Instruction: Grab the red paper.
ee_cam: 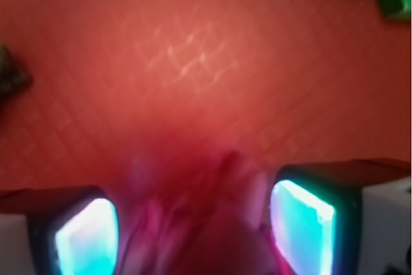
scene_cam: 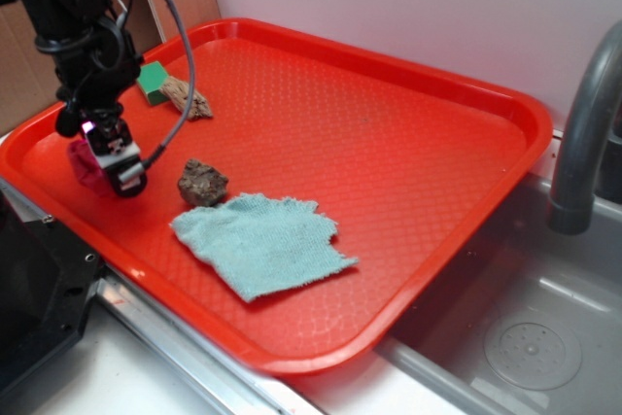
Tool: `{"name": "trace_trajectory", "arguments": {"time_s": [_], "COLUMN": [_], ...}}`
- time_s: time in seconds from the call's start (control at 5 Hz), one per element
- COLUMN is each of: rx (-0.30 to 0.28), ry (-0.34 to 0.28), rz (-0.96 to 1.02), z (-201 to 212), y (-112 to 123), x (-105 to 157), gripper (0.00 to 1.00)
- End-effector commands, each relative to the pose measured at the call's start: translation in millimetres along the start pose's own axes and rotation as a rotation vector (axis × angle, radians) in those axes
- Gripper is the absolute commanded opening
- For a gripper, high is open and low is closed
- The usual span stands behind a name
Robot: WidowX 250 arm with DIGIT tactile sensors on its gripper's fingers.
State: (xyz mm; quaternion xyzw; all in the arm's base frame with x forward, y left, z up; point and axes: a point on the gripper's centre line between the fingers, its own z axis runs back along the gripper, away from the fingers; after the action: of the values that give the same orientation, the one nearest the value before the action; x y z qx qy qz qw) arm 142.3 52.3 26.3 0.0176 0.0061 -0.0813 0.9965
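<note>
Paper (scene_cam: 86,164), a crumpled crimson-pink ball, lies at the near-left edge of the tray (scene_cam: 389,123), directly at the claw (scene_cam: 115,156). In the wrist view the paper (ee_cam: 199,223) fills the gap between the two fingers (ee_cam: 302,220), which flank it on either side (their pads glow cyan). The fingers stand apart with the paper between them; whether they already press on it cannot be told, since the close range blurs the contact lines.

Status, as judged:
- Approach and descent: apparently complete; the claw is down at the paper.
- Closing: cannot be told.
- Lift: not done; the paper appears to rest on the tray.

The rock (scene_cam: 202,183) and the cloth (scene_cam: 262,242) lie to one side, apart from the claw.
</note>
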Motion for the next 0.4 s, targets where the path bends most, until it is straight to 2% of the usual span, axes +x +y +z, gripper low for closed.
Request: {"name": "trace_trajectory", "arguments": {"time_s": [0.0, 0.2], "rx": [0.018, 0.026], "ry": [-0.025, -0.126], "rz": [0.057, 0.136], "z": [30.7, 81.4], "y": [-10.6, -5.2], "x": [3.5, 16.0], "gripper": [0.0, 0.0]}}
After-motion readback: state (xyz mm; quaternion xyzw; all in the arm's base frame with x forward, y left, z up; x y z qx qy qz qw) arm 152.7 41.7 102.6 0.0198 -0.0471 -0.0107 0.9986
